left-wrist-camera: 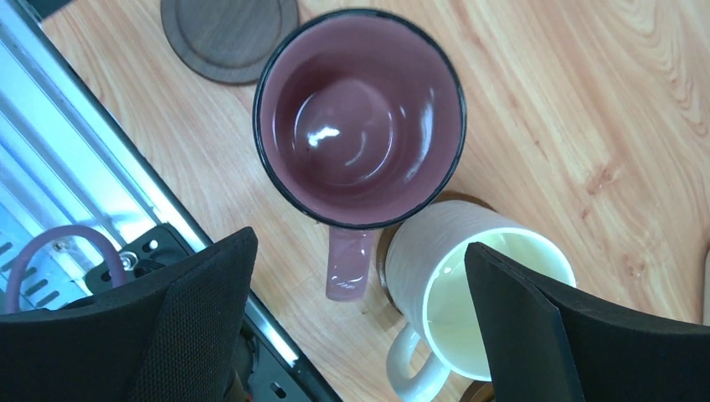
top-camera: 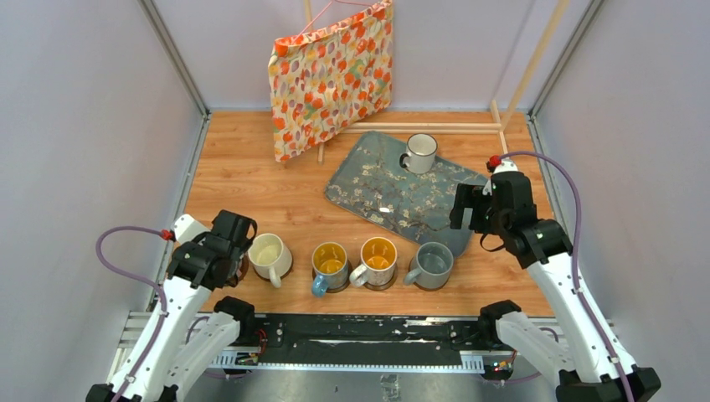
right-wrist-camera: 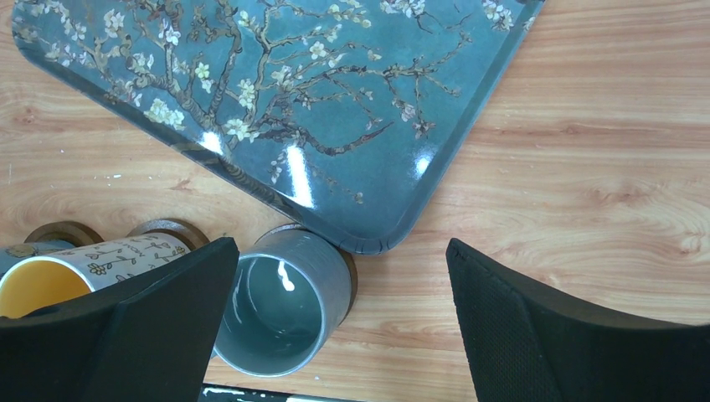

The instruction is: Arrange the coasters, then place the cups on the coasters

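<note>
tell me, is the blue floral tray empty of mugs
No, in the top view a white mug with a dark rim stands on the tray, near its far edge.

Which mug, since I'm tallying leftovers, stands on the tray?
The white dark-rimmed mug, far back; every other mug stands off the tray.

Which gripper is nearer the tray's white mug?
Right. The right gripper hovers over the tray's near corner, near the white mug; the left gripper is far away above the pink mug.
</note>
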Robot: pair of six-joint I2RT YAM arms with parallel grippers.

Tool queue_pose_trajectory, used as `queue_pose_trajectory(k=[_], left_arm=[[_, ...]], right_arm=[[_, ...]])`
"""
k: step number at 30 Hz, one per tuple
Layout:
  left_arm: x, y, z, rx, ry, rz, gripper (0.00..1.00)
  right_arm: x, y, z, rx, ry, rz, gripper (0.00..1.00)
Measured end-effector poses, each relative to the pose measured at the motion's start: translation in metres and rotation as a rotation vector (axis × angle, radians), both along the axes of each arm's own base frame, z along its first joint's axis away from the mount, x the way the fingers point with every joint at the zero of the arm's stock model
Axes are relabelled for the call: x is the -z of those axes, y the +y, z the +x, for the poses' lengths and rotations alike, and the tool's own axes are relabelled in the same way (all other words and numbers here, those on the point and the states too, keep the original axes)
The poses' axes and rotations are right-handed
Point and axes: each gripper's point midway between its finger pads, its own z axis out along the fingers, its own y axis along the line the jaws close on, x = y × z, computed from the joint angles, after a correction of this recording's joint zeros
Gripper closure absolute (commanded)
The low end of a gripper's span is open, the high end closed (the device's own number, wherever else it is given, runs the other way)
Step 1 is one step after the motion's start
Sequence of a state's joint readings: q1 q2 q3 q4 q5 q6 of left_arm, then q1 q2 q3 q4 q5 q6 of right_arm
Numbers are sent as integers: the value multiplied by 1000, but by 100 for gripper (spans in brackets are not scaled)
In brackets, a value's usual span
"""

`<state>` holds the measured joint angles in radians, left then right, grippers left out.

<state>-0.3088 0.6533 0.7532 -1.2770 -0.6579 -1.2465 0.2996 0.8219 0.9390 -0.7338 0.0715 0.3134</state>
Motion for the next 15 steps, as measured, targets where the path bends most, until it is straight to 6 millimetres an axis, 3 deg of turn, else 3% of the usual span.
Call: queue_pose_trajectory(k=[9, 15], left_arm=[[-29, 17, 2, -1, -2, 115, 0], [-71, 28, 11, 13, -46, 205, 0]], right_arm=[[0, 0, 0, 0, 1, -1, 0], [0, 0, 0, -2, 1, -1, 0]])
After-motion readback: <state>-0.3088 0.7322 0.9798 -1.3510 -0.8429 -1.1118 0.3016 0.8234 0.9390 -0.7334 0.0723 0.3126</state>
